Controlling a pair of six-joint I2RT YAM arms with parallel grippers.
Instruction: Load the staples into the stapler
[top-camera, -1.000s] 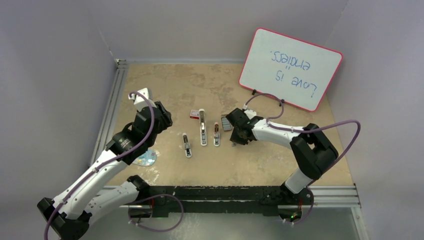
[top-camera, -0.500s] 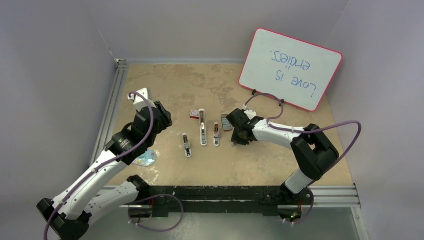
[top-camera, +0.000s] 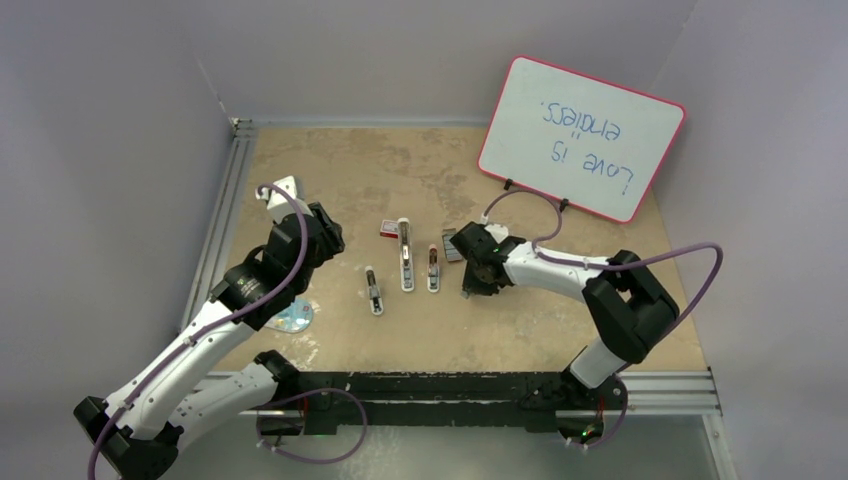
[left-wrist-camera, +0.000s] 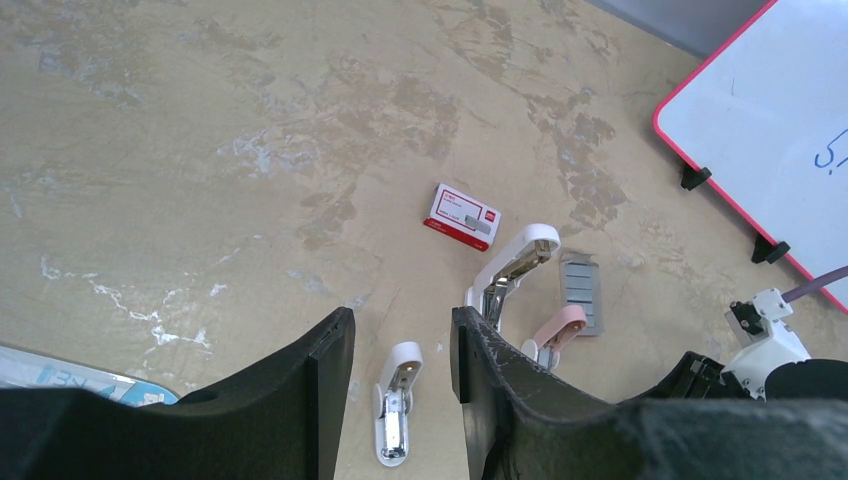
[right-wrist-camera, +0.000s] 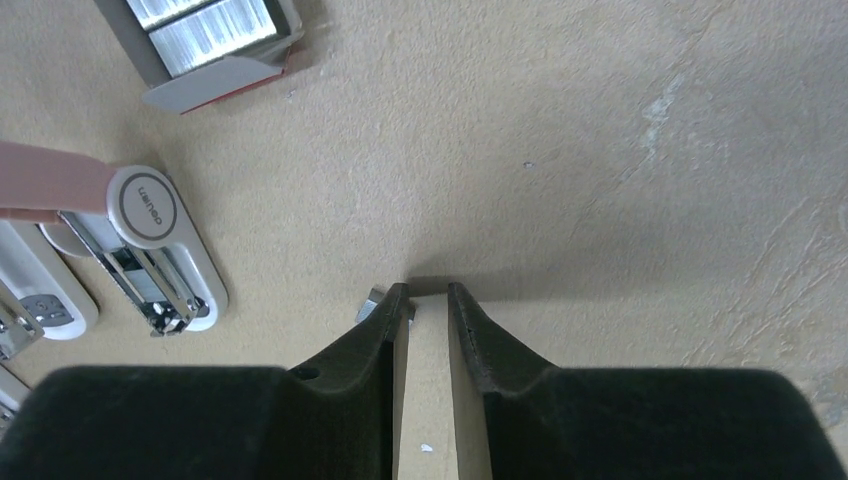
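A: Looking for the staples (right-wrist-camera: 205, 30). Finding them where?

B: Finding them in rows in a grey tray (left-wrist-camera: 582, 292), near the middle of the desk (top-camera: 330, 170), a little toward the right edge. Seeing the tray just beside the pink stapler (top-camera: 433, 268), at its far right side.

A: And seeing the pink stapler how?

B: Seeing it lying open, with the pink top lifted and the metal channel showing.

A: Checking the right pincer (right-wrist-camera: 428, 292) now.

B: Pointing down at the desk, right of the pink stapler and closer to the near edge than the tray. Showing only a thin gap between the fingers. Noticing also a silvery bit (right-wrist-camera: 370, 301) at the outer side of one fingertip. Not being able to tell whether clamping it or only standing beside it.

A: And the left pincer (left-wrist-camera: 400, 320)?

B: Hovering over the left half of the desk, fingers standing clearly apart, holding nothing.

A: Seeing anything more?

B: Seeing a long stapler (top-camera: 405, 255), white and open, left of the pink one, and a small stapler (top-camera: 373, 290), also white, further left and closer to the near edge. Seeing a red box (left-wrist-camera: 462, 215) at the far end of the long stapler. Seeing a whiteboard (top-camera: 583, 135) leaning at the far right corner.
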